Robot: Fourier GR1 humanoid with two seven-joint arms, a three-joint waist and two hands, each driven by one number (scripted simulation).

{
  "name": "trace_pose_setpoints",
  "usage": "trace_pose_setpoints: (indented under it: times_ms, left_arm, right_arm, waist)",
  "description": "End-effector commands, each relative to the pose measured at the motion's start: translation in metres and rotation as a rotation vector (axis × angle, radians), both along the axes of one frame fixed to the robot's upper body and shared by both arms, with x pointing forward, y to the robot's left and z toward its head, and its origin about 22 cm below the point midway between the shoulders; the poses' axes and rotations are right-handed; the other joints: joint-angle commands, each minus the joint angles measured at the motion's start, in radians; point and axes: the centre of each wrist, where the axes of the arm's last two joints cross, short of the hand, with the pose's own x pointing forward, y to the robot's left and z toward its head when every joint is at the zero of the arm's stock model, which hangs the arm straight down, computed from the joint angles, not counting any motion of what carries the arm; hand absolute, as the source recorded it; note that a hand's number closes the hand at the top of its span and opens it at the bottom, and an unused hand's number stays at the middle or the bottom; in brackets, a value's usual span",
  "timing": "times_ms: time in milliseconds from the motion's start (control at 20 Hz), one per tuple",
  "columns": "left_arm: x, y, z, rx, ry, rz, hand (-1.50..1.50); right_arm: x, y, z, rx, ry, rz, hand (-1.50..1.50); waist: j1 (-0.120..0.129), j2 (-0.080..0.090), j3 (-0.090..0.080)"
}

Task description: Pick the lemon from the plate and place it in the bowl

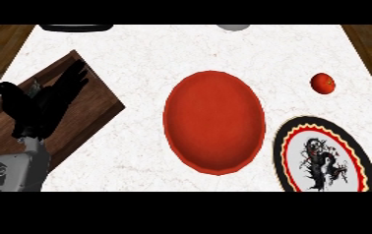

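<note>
Resting open-fingered over a dark wooden board (87, 105), the black left hand (44, 100) shows left of the smooth round red bowl (213, 122), with a patterned black-rimmed plate (320, 154) and small red fruit (323, 83) right; no lemon shows.

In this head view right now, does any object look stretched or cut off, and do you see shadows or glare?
Head view: the red bowl appears taller than wide, stretched by the steep angle; the patterned plate is cut off at the lower right edge; the left hand is a dark shape over the wooden board, little detail visible; no clear shadow under the tomato; no glare on the counter.
</note>
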Motion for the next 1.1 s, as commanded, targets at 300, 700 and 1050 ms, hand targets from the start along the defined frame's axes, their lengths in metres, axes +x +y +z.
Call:
trace_pose_setpoints:
  times_ms: [300,700,1050]
  left_arm:
    - [0.002,-0.008,0.001,-0.014,-0.017,-0.030,0.00]
    - [0.013,-0.018,0.010,-0.005,-0.025,-0.048,0.00]
    - [0.012,-0.025,0.012,0.002,-0.035,-0.075,0.00]
  right_arm:
    - [0.021,0.001,0.027,0.097,-0.230,-0.140,1.50]
    - [0.057,0.002,0.016,0.084,-0.250,-0.224,1.50]
    - [0.127,-0.003,0.009,0.129,-0.247,-0.280,1.50]
  waist:
    - [0.036,0.015,0.002]
    - [0.051,0.027,0.005]
    - [0.072,0.026,0.008]
